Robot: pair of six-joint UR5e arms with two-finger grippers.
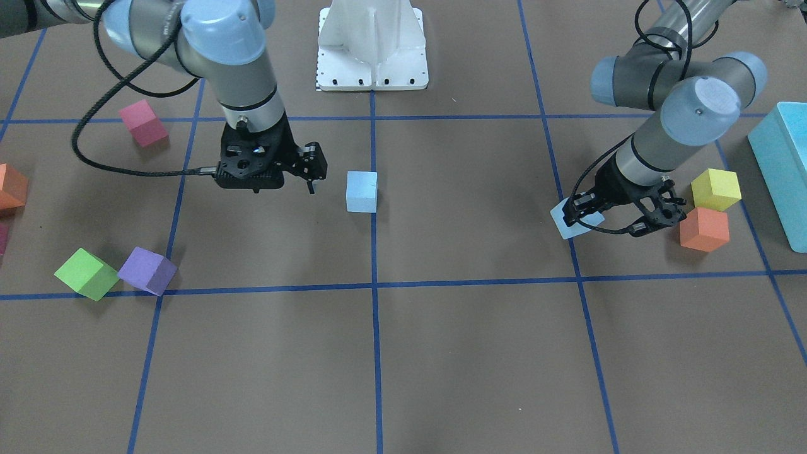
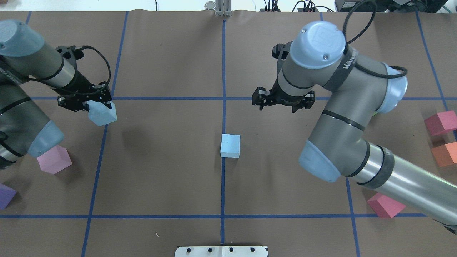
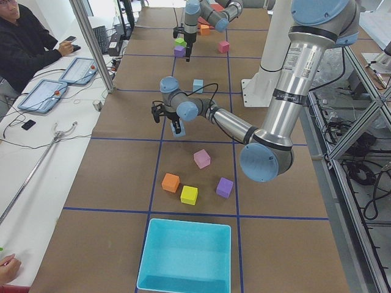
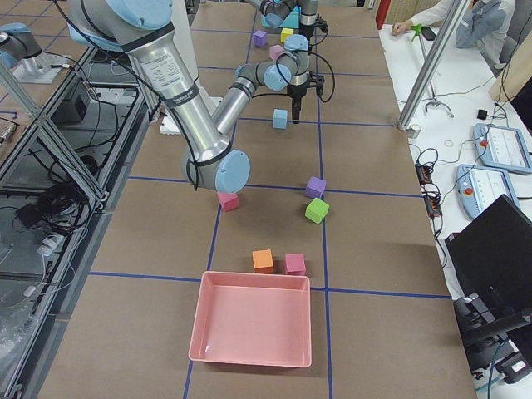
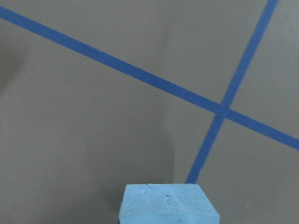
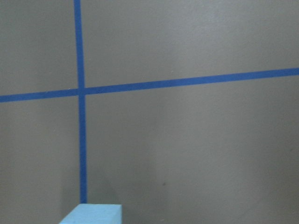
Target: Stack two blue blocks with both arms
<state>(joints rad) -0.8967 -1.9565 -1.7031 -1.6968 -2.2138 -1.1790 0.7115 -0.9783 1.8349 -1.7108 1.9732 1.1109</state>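
Two robot arms reach over a brown worktop (image 2: 167, 171) marked with blue tape lines.

The left claw (image 2: 97, 107) is closed around a pale blue cube (image 2: 103, 114). The cube sits tilted between the fingers. It appears to be raised off the worktop, and its shadow falls off to one side. In the left wrist view, the top of this cube fills the bottom edge, with a tape crossing beyond it.

The right claw (image 2: 282, 102) hangs with its fingers spread apart and nothing between them. The second blue cube (image 2: 230, 145) rests flat on the worktop on a tape line. It lies apart from this claw, off towards the left arm's side and nearer the robot's base. Only its corner shows at the bottom of the right wrist view.

A yellow cube (image 1: 715, 189) and an orange cube (image 1: 704, 229) touch each other near the left claw, on the side away from the other arm. Past them lies a large teal box (image 1: 778, 170).
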